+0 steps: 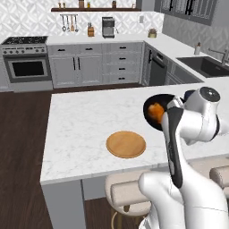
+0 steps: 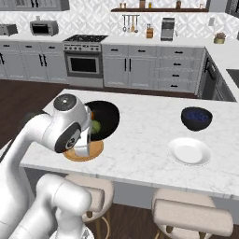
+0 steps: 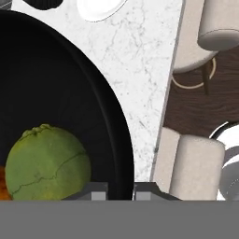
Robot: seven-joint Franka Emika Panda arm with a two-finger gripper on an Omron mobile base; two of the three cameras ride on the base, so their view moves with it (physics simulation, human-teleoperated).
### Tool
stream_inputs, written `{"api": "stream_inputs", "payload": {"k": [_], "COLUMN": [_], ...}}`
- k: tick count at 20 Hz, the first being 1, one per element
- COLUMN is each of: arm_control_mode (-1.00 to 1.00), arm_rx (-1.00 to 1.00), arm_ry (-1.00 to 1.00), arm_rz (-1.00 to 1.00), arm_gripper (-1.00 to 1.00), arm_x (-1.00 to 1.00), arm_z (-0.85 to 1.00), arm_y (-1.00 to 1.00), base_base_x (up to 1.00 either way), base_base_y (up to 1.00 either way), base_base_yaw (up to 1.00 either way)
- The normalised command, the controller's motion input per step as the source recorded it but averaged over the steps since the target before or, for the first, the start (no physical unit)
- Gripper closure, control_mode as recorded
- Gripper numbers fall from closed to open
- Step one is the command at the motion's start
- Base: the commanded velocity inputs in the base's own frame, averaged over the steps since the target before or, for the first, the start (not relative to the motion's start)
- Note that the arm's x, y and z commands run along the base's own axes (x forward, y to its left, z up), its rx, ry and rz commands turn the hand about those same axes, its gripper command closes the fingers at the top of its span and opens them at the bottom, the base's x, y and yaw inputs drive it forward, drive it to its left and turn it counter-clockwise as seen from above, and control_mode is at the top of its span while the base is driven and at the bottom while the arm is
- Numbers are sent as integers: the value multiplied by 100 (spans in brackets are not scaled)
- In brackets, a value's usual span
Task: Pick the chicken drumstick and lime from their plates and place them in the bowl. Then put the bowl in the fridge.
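Note:
The black bowl holds the yellow-green lime and, at the view's left edge, a sliver of the orange chicken drumstick. My gripper is shut on the bowl's near rim, one fingertip inside and one outside. From the left base view the bowl looks tilted by my wrist, the drumstick showing inside. The right base view has the bowl with the lime partly behind my arm, over the wooden plate. The white plate lies bare. The fridge is out of view.
A dark blue bowl sits behind the white plate. The wooden plate lies near the counter's front edge. Padded stools stand under that edge. A stove and cabinets line the far wall.

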Motion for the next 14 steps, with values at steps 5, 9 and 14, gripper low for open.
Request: {"api": "stream_inputs", "payload": {"k": [5,9,14], "arm_control_mode": [-100,100,100], "arm_rx": [0,0,0], "arm_ry": [0,0,0], "arm_rz": [-1,0,0], "arm_gripper": [100,100,100], "arm_x": [-77,0,0], "arm_z": [27,0,0], "arm_y": [50,0,0], "base_base_x": [0,-27,-68], "base_base_y": [0,60,84], "base_base_yaw": [0,0,0]}}
